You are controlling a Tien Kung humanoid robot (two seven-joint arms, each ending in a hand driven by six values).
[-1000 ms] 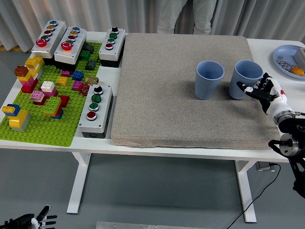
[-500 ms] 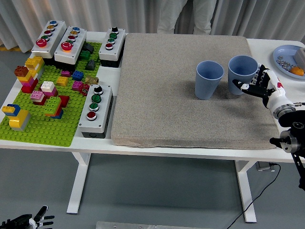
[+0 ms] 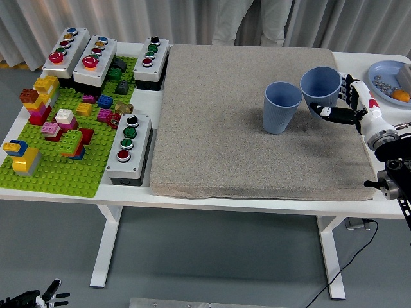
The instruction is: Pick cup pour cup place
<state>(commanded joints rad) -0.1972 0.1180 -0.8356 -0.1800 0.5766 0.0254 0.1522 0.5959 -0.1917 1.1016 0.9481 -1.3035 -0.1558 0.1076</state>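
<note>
Two light blue ribbed cups are on the right half of the grey mat [image 3: 244,141]. One cup [image 3: 280,107] stands upright on the mat. My right hand [image 3: 343,106] is shut on the other cup [image 3: 321,90], which is lifted off the mat and tilted left toward the standing cup, its rim close to that cup's rim. My left hand [image 3: 38,298] hangs low at the bottom left corner, far below the table, fingers relaxed.
A green brick baseplate [image 3: 64,163] with several bricks and several button boxes [image 3: 128,146] fill the table's left. A blue plate [image 3: 385,80] with small items sits at the far right edge. A person [image 3: 247,22] stands behind the table.
My right hand closed on the right cup, lifted it off the mat, carried it up and left, and tipped it toward the standing cup.
</note>
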